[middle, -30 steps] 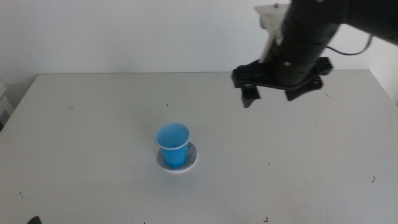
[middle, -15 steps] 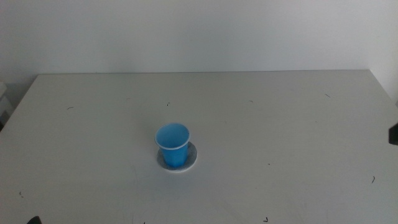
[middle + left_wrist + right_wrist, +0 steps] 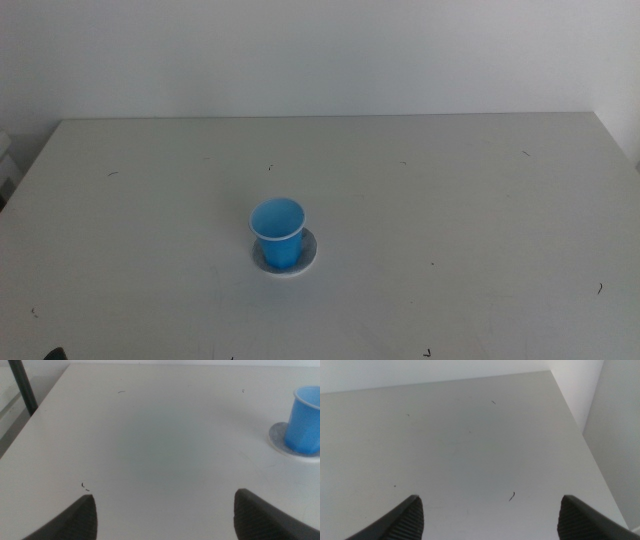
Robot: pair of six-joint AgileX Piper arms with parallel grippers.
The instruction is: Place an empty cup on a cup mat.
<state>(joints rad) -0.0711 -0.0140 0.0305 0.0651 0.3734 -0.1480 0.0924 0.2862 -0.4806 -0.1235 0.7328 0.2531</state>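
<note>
The blue cup (image 3: 279, 233) stands upright on the round grey cup mat (image 3: 306, 254) near the middle of the white table; it looks empty, blue inside. Both also show in the left wrist view, the cup (image 3: 304, 421) on the mat (image 3: 278, 436). Only the tip of my left gripper is in the middle view, at the bottom left edge. My left gripper (image 3: 165, 510) is open and empty, low over the table to the cup's left. My right gripper (image 3: 490, 515) is open and empty over bare table near the right edge, far from the cup.
The white table (image 3: 450, 200) has a few small dark specks. Its right edge (image 3: 580, 425) shows in the right wrist view. A dark post (image 3: 22, 387) stands beyond the table's left edge.
The right arm, which hung over the table's back right a second ago, has drawn back out of the middle view. The cup and the mat have not moved.
</note>
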